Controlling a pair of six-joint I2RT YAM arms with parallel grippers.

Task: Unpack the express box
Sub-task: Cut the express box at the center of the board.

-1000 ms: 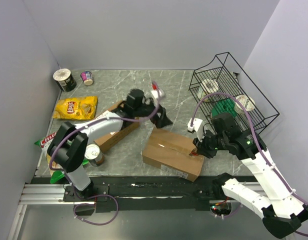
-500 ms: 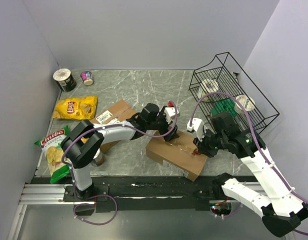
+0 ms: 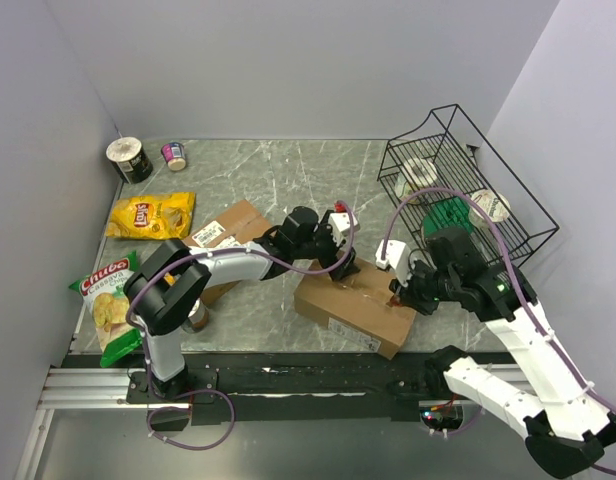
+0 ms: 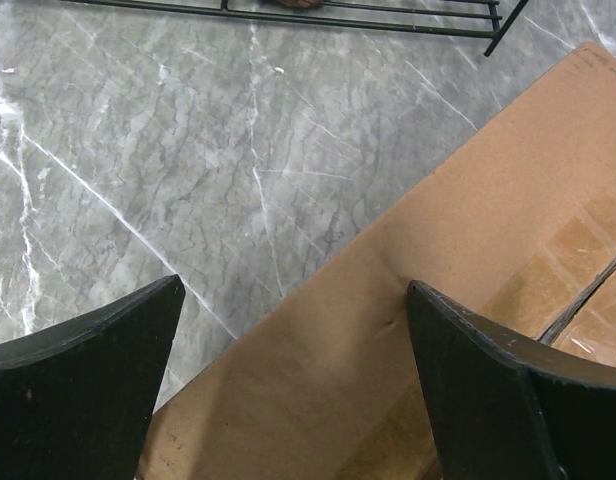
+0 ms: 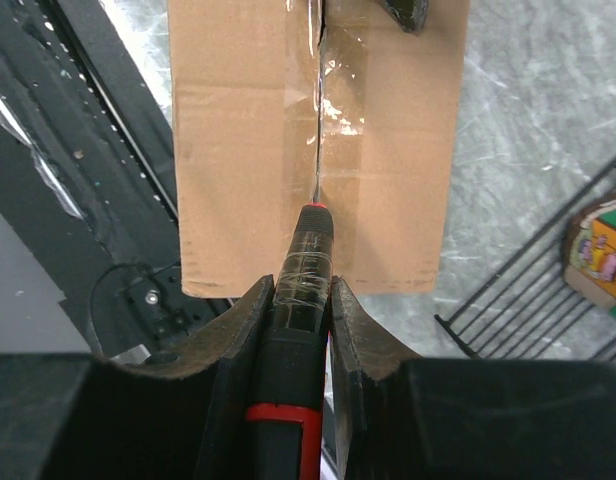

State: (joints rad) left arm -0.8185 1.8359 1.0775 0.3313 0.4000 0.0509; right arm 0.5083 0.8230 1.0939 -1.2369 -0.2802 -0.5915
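Observation:
The brown taped express box [image 3: 356,306] lies near the table's front edge; it also shows in the right wrist view [image 5: 248,130] and the left wrist view [image 4: 458,300]. My left gripper [image 3: 338,262] is open, its fingers [image 4: 83,390] spread over the box's far left edge. My right gripper [image 3: 400,297] is shut on a black-and-red cutter [image 5: 300,300], whose tip sits on the box's taped centre seam [image 5: 319,120] near the box's right end.
A black wire basket [image 3: 458,185] with items stands at the back right. A second cardboard box [image 3: 223,250], a chips bag [image 3: 151,214], a cassava chips bag [image 3: 106,295], a can [image 3: 193,315] and two cups [image 3: 131,158] lie on the left.
My left gripper moved down to the express box's far edge and stays there. The express box shifted slightly. My right gripper keeps the cutter on the seam.

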